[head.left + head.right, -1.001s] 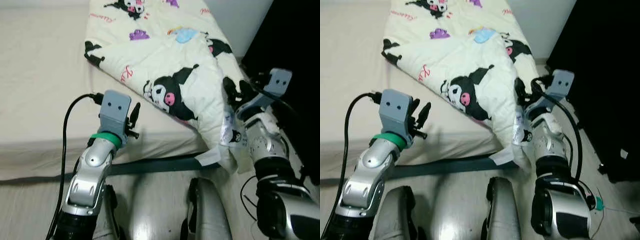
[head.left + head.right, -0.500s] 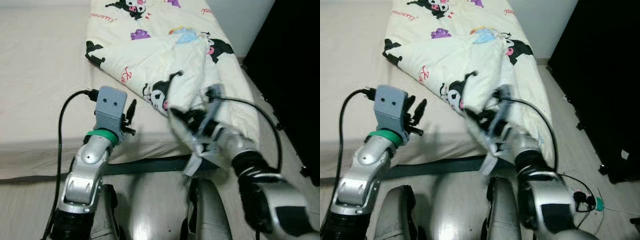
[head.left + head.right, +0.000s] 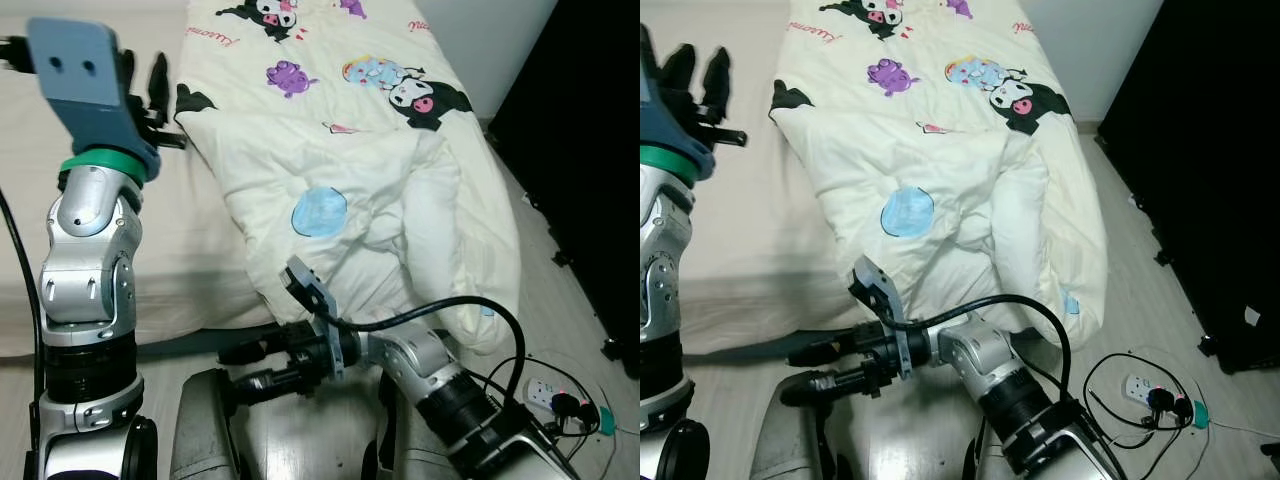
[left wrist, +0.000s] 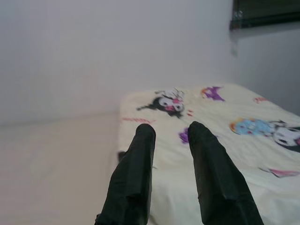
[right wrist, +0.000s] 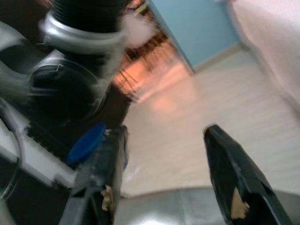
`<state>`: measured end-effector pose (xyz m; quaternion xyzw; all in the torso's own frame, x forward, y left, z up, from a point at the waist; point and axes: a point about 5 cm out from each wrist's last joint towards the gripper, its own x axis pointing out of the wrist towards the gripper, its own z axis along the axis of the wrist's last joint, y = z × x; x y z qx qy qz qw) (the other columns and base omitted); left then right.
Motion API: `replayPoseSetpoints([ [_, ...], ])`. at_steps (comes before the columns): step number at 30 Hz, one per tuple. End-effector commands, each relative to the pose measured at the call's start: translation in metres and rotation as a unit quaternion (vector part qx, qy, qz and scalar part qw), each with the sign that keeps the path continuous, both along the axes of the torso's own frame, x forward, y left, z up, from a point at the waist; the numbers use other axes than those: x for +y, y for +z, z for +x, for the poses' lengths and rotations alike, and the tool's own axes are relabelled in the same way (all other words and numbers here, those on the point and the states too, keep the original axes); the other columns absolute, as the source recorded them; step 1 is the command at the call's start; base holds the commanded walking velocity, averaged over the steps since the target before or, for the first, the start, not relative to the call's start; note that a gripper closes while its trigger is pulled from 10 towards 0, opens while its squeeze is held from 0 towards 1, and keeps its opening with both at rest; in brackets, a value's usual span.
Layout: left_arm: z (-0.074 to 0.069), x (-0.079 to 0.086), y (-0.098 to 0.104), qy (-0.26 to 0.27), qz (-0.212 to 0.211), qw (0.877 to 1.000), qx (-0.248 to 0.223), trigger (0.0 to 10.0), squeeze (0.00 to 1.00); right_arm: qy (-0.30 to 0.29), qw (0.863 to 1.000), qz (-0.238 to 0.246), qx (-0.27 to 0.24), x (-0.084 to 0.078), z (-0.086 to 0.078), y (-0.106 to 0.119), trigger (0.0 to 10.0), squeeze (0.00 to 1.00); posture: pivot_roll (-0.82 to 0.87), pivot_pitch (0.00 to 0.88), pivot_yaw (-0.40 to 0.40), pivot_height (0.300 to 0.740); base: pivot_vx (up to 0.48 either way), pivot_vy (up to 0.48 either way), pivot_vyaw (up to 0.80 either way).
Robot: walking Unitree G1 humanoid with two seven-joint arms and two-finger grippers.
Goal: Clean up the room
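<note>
quilt (image 3: 380, 170) heaped on bed (image 3: 190, 250) | left gripper (image 3: 140, 85) raised beside quilt's edge, fingers slightly parted, empty | right gripper (image 3: 232, 368) low below quilt, spread wide, empty

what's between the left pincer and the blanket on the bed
Nothing visible. The left pincer is raised over the mattress just beside the blanket edge, its fingers open and empty, with clear air between them and the fabric.

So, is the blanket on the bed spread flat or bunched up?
Bunched up: the blanket lies in thick folds, one edge hanging over the bed side toward the floor.
</note>
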<state>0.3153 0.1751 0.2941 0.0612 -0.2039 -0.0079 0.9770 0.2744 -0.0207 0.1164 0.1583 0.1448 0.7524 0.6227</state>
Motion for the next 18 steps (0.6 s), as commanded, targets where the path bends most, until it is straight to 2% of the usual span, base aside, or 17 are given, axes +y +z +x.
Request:
replayPoseSetpoints([
  [1,0.000,-0.012,-0.013,-0.022,0.011,0.999,0.023,10.0,0.00,-0.042,0.999,-0.009,-0.008,-0.015,0.009,-0.003,10.0,0.00,0.04,0.072,0.015,0.499,0.000,0.000,0.00],
  [3,-0.001,-0.036,-0.040,-0.065,0.050,0.995,0.064,10.0,0.00,-0.118,0.992,-0.004,-0.045,-0.041,0.012,0.009,10.0,0.00,0.02,0.085,0.010,0.499,0.000,0.000,0.00],
  [5,-0.005,-0.052,-0.064,-0.096,0.079,0.987,0.098,10.0,0.00,-0.183,0.980,0.003,-0.073,-0.061,0.010,0.020,10.0,0.00,0.01,0.091,0.005,0.499,0.000,0.000,0.00],
  [6,-0.007,-0.056,-0.073,-0.109,0.088,0.984,0.112,10.0,0.00,-0.213,0.974,0.003,-0.081,-0.070,0.007,0.024,10.0,0.00,0.01,0.096,0.003,0.499,0.000,0.000,0.00],
  [7,-0.007,-0.056,-0.073,-0.109,0.088,0.984,0.112,10.0,0.00,-0.213,0.974,0.003,-0.081,-0.070,0.007,0.024,10.0,0.00,0.01,0.096,0.003,0.499,0.000,0.000,0.00],
  [8,-0.008,-0.060,-0.079,-0.119,0.099,0.980,0.121,10.0,0.00,-0.242,0.966,-0.003,-0.088,-0.079,0.006,0.025,10.0,0.00,0.01,0.097,0.002,0.499,0.000,0.000,0.00],
  [9,-0.010,-0.065,-0.088,-0.134,0.108,0.976,0.135,10.0,0.00,-0.291,0.952,-0.023,-0.098,-0.094,0.004,0.022,10.0,0.00,0.00,0.104,-0.001,0.499,0.000,0.000,0.00],
  [10,-0.010,-0.065,-0.088,-0.134,0.108,0.976,0.135,10.0,0.00,-0.291,0.952,-0.023,-0.098,-0.094,0.004,0.022,10.0,0.00,0.00,0.104,-0.001,0.499,0.000,0.000,0.00],
  [11,-0.012,-0.067,-0.093,-0.144,0.113,0.973,0.143,10.0,0.00,-0.321,0.941,-0.039,-0.103,-0.104,0.003,0.019,10.0,0.00,0.00,0.104,-0.001,0.499,0.000,0.000,0.00],
  [12,-0.013,-0.072,-0.097,-0.154,0.116,0.970,0.148,10.0,0.00,-0.369,0.922,-0.054,-0.103,-0.120,0.002,0.015,10.0,0.00,-0.02,0.111,0.005,0.499,0.000,0.000,0.00],
  [13,-0.015,-0.080,-0.100,-0.168,0.116,0.967,0.152,10.0,0.00,-0.432,0.893,-0.074,-0.106,-0.145,0.002,0.010,10.0,0.00,-0.03,0.114,0.012,0.499,0.000,0.000,0.00],
  [15,-0.015,-0.080,-0.100,-0.168,0.116,0.967,0.152,10.0,0.00,-0.432,0.893,-0.074,-0.106,-0.145,0.002,0.010,10.0,0.00,-0.03,0.114,0.012,0.499,0.000,0.000,0.00],
  [16,-0.020,-0.111,-0.106,-0.213,0.144,0.956,0.144,10.0,0.00,-0.537,0.830,-0.111,-0.103,-0.197,-0.002,0.004,10.0,0.00,-0.06,0.117,0.019,0.499,0.000,0.000,0.00],
  [17,-0.020,-0.111,-0.106,-0.213,0.144,0.956,0.144,10.0,0.00,-0.537,0.830,-0.111,-0.103,-0.197,-0.002,0.004,10.0,0.00,-0.06,0.117,0.019,0.499,0.000,0.000,0.00],
  [18,-0.023,-0.122,-0.108,-0.231,0.159,0.950,0.138,10.0,0.00,-0.563,0.811,-0.123,-0.103,-0.211,-0.003,0.003,10.0,0.00,-0.06,0.117,0.019,0.499,0.000,0.000,0.00],
])
